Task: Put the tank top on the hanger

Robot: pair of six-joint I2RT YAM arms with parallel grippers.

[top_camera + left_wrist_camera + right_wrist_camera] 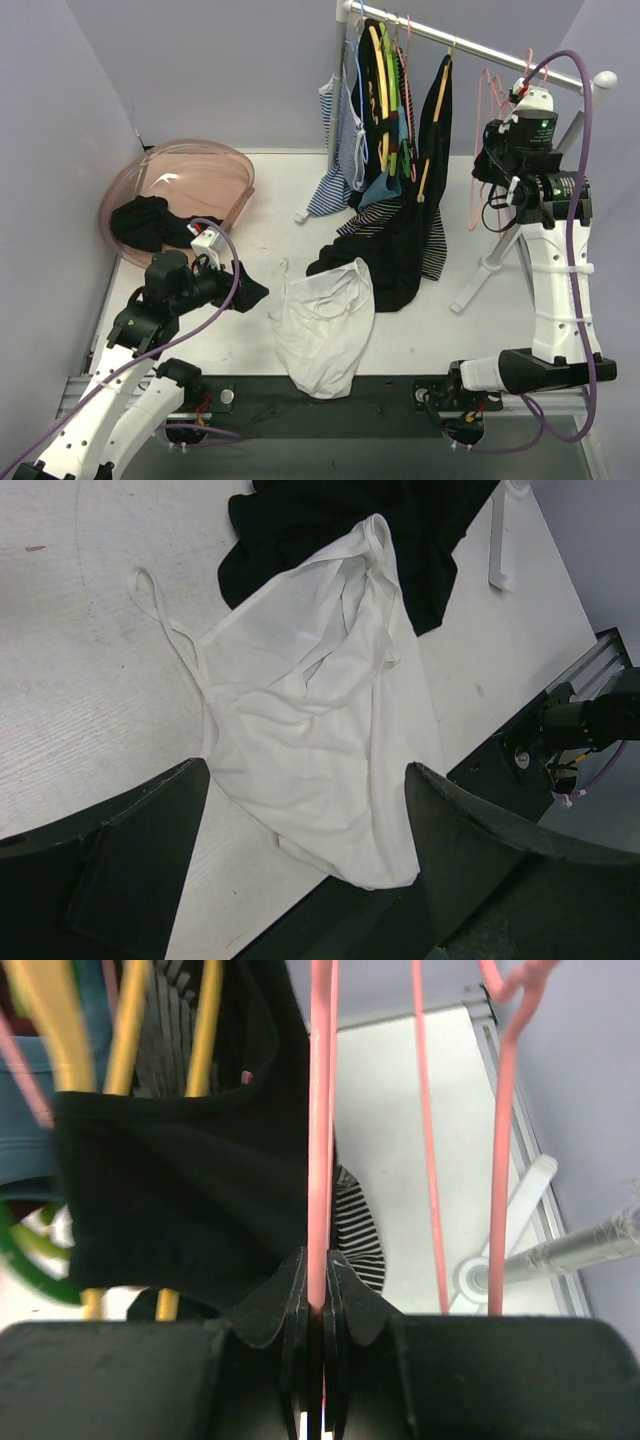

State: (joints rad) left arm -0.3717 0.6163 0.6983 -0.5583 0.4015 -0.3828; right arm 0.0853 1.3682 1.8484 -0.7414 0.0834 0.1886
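**While right gripper [318,1298] clamped one hanger [319,1110], left gripper [305,790] gaped**

Where the right fingers pinched shut, one pink hanger stood between them, and two more pink strands [430,1160] hung to their right. The left fingers stood wide apart. A single white tank top [300,670] lay crumpled on the table [80,630], between and beyond them.

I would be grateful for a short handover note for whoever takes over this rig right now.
Left gripper: open, empty, poised over the tank top.
Right gripper: shut on a pink hanger at the right end of the rail.
Tank top: crumpled on the table near its front edge, straps against the black garment.
Done: hanger gripped.
Left: take the hanger off the rail, pick up the tank top, put it on the hanger.
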